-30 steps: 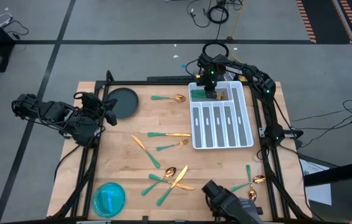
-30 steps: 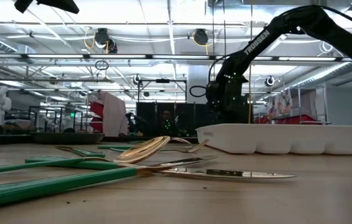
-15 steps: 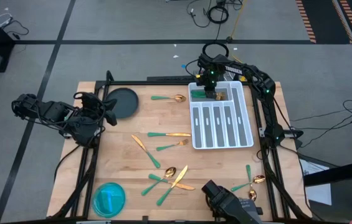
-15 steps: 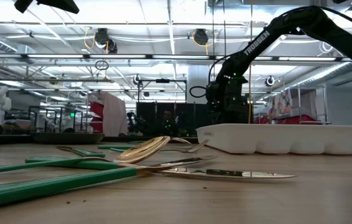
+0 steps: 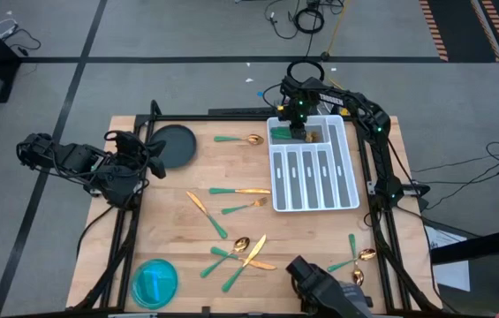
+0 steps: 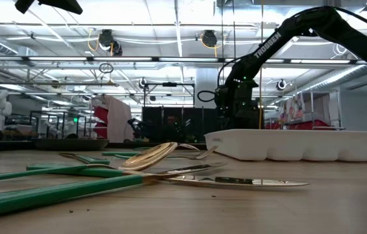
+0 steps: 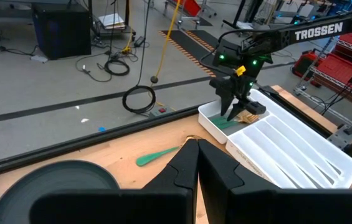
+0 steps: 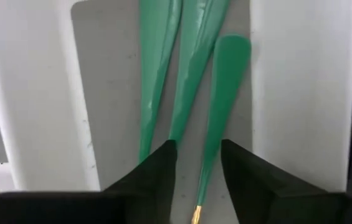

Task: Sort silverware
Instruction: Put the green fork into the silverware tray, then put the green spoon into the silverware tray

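Note:
My right gripper (image 8: 197,149) hangs open over the far cross compartment of the white divided tray (image 5: 351,177), pointing down. Three pieces of silverware lie in that compartment side by side. Their teal-green handles (image 8: 157,62) rest on its floor, and the rightmost handle (image 8: 224,81) runs between my fingers without touching them. More silverware lies on the wooden table: a spoon (image 5: 238,139), two pieces (image 5: 240,191) at the middle, a knife (image 5: 207,214), a crossed heap (image 5: 240,252) and a pair (image 5: 355,256) near the right. My left gripper (image 7: 197,149) waits shut at the table's left edge.
A dark round plate (image 5: 173,146) sits at the far left beside my left gripper. A blue bowl (image 5: 154,281) stands at the near left corner. The tray's long slots (image 5: 311,177) lie on the near side of my right gripper. A black frame rims the table.

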{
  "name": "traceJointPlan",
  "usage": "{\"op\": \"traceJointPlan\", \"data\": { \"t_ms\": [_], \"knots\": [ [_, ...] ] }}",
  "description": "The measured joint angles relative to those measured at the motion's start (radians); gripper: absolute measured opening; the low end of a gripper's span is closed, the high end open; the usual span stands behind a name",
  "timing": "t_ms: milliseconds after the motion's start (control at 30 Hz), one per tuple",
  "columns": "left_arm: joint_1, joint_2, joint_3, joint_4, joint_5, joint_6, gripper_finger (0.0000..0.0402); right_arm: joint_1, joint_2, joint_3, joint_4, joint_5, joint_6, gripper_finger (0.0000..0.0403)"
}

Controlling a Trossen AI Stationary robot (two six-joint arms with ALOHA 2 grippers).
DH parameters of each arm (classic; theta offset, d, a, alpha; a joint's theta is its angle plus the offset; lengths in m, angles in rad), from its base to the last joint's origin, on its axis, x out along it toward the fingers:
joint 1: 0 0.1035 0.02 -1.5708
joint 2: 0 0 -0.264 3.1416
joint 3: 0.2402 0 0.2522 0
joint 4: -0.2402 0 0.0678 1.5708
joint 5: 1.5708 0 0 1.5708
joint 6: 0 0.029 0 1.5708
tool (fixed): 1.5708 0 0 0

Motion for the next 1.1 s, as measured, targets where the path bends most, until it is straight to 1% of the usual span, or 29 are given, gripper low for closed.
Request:
{"op": "traceJointPlan", "data": {
  "t_ms": [100, 200, 267, 467, 633, 733, 833, 900, 967, 1100],
  "knots": [
    [0.0, 0.0, 0.0, 0.0, 0.0, 0.0, 0.0018, 0.001, -0.025, -0.004, -0.008, 0.003, 0.012, 0.014],
    [0.0, 0.0, 0.0, 0.0, -0.002, 0.001, 0.0018, 0.004, -0.079, 0.003, -0.018, 0.043, 0.009, 0.0144],
    [0.0, 0.0, 0.0, 0.0, -0.003, 0.005, 0.0018, 0.003, -0.111, 0.031, -0.041, 0.069, 0.012, 0.0144],
    [0.0, 0.0, 0.0, -0.001, -0.007, 0.006, 0.0018, 0.012, -0.198, 0.127, -0.073, 0.07, 0.058, 0.0144],
    [0.0, 0.007, 0.0, 0.0, -0.025, 0.008, 0.0018, 0.071, -0.236, 0.238, -0.07, 0.074, 0.092, 0.0144],
    [0.0, 0.012, 0.0, 0.0, -0.025, 0.007, 0.0018, 0.14, -0.237, 0.29, 0.011, 0.071, 0.107, 0.0144],
    [0.0, 0.016, 0.0, 0.0, -0.024, 0.009, 0.0018, 0.201, -0.236, 0.293, 0.154, 0.075, 0.121, 0.0144],
    [0.0, 0.018, 0.0, 0.0, -0.023, 0.009, 0.0018, 0.233, -0.228, 0.293, 0.24, 0.105, 0.135, 0.0144],
    [0.0, 0.018, 0.0, 0.0, -0.016, 0.009, 0.0018, 0.255, -0.213, 0.294, 0.32, 0.132, 0.138, 0.0144],
    [0.0, 0.021, 0.0, -0.001, 0.004, 0.008, 0.0018, 0.267, -0.158, 0.293, 0.381, 0.148, 0.155, 0.0144]
  ]
}}
